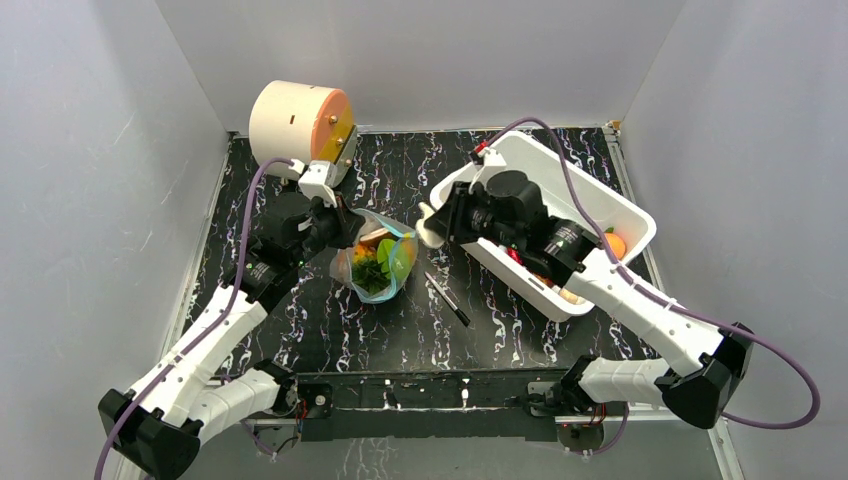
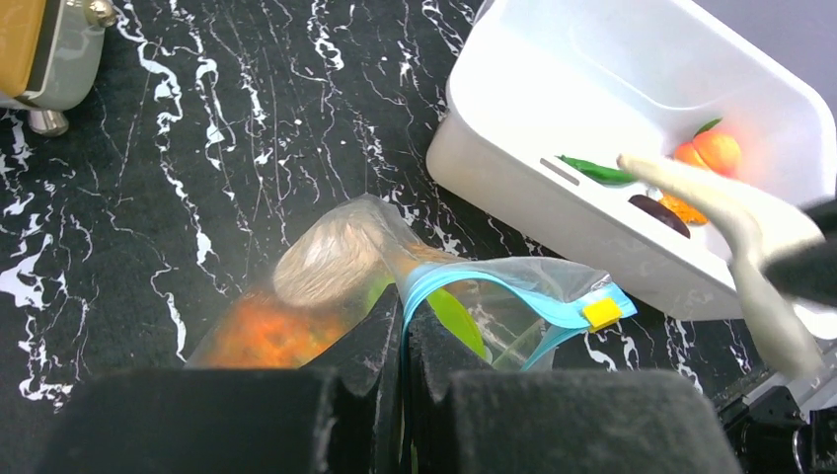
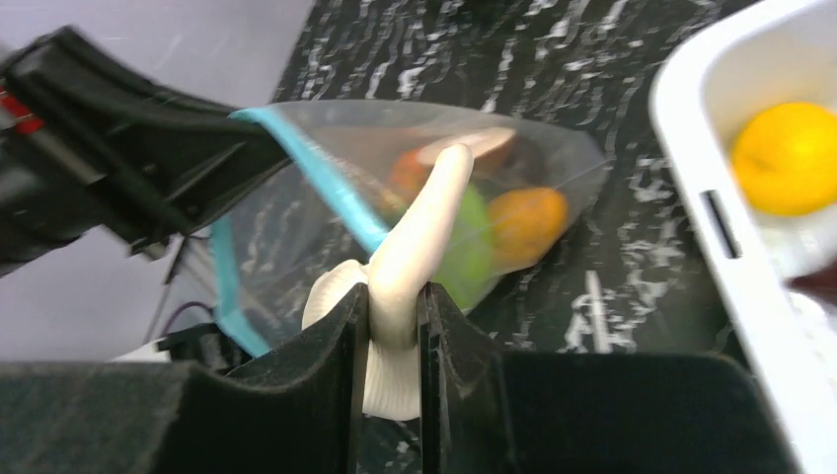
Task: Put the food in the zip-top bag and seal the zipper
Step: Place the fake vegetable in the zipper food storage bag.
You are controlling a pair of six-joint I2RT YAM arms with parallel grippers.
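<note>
The zip-top bag (image 1: 378, 262) lies mid-table, its mouth open, with orange and green food (image 3: 494, 232) inside. My left gripper (image 2: 405, 326) is shut on the blue-teal zipper (image 2: 513, 286) edge and holds one side of the mouth up. A yellow slider (image 2: 602, 313) sits at the strip's end. My right gripper (image 3: 393, 306) is shut on a cream-white, mushroom-like toy (image 3: 424, 227), held just right of the bag's mouth, its long end pointing at the bag. More food lies in the white tub (image 2: 592, 79): an orange fruit (image 2: 718, 151), a green pod (image 2: 597, 173) and a dark purple piece (image 2: 659, 212).
A thin black pen (image 1: 447, 300) lies on the black marbled table between the bag and the tub (image 1: 540, 160). A cream drum with an orange face (image 1: 300, 120) stands at the back left. Grey walls close in on both sides.
</note>
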